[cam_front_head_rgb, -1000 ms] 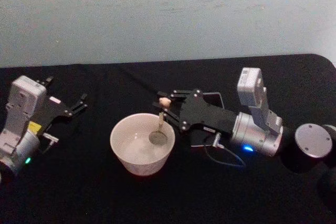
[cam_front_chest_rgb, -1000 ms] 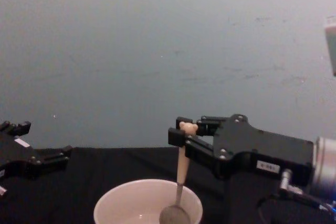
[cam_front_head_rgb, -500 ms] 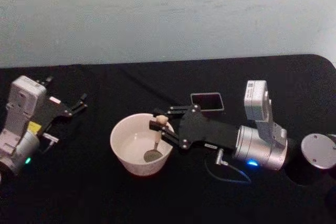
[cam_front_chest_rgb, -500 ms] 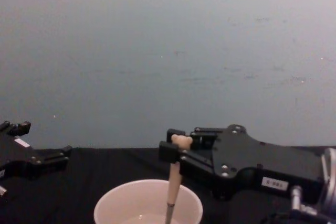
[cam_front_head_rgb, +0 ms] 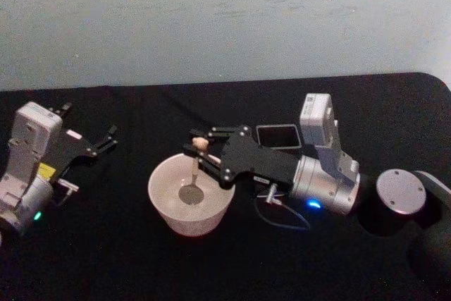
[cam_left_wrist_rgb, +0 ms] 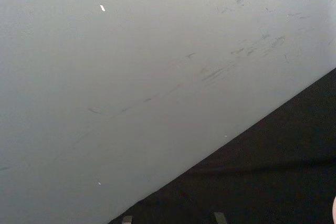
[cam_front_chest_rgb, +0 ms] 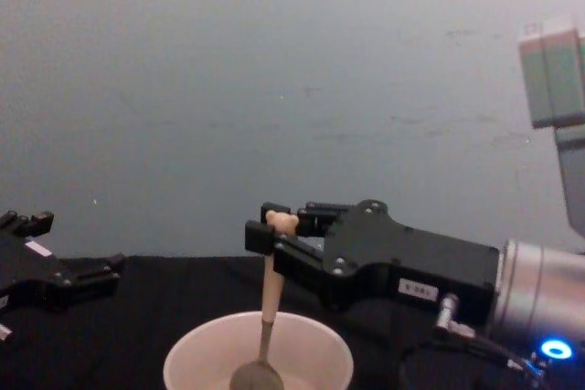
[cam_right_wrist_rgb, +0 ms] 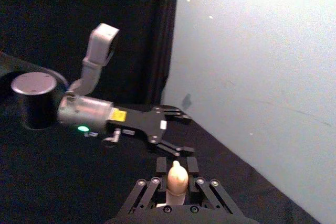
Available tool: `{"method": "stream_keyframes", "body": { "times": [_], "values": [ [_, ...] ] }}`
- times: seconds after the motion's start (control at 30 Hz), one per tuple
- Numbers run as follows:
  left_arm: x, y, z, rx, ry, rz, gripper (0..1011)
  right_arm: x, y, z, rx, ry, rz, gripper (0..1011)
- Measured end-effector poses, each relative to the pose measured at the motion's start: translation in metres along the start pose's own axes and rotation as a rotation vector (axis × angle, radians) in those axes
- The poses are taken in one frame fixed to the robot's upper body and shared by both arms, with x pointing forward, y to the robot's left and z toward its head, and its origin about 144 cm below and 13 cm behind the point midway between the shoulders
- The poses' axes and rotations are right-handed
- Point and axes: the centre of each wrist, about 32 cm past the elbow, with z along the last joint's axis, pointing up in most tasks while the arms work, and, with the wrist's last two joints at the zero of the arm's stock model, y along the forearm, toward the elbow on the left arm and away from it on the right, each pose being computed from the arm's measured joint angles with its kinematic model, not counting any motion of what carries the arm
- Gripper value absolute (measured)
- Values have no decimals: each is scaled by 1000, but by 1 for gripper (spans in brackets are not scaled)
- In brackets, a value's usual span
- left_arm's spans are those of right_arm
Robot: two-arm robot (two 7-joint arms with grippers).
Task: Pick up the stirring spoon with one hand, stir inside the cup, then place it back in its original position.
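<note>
A black cloth tabletop (cam_front_head_rgb: 127, 259) runs across the scene, meeting a pale grey-blue wall (cam_front_head_rgb: 211, 19) at 12 o'clock; the wall carries faint scuffs and small white flecks. From the right wrist, a dark curtain (cam_right_wrist_rgb: 105, 19) hangs beside that wall.

The cup (cam_front_head_rgb: 159, 177) stands near the middle of the tabletop. The right gripper (cam_front_head_rgb: 200, 146) reaches in from 3 o'clock and hangs above the cup's far rim, its fingers pinched narrow on the bear-head top of the stirring spoon (cam_front_chest_rgb: 268, 303). The spoon hangs nearly upright, its handle crossing the rim and its metal bowl low inside the cup.

The dark square holder (cam_front_head_rgb: 277, 137) stands at about 2 o'clock from the cup, partly behind the right arm, its mouth facing up.

The left gripper (cam_front_head_rgb: 90, 120) lies at 9 o'clock from the cup, well apart from it, low over the cloth with its fingers spread wide and nothing between them.
</note>
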Motion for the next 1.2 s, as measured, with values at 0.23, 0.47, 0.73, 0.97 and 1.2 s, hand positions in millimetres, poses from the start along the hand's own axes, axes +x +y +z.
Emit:
{"method": "stream_keyframes", "body": {
  "times": [0.23,0.47,0.73,0.97,1.2],
  "values": [
    [0,0,0,0,0,0,1001,8,1,-3,-12,-9,-47,215],
    [0,0,0,0,0,0,1001,11,-1,-3,-14,-14,-60,215],
    [0,0,0,0,0,0,1001,12,-8,-3,-20,-20,-73,215],
    [0,0,0,0,0,0,1001,11,-18,-1,-24,-19,-76,215],
    [0,0,0,0,0,0,1001,3,-28,2,-18,-1,-59,215]
  ]
}}
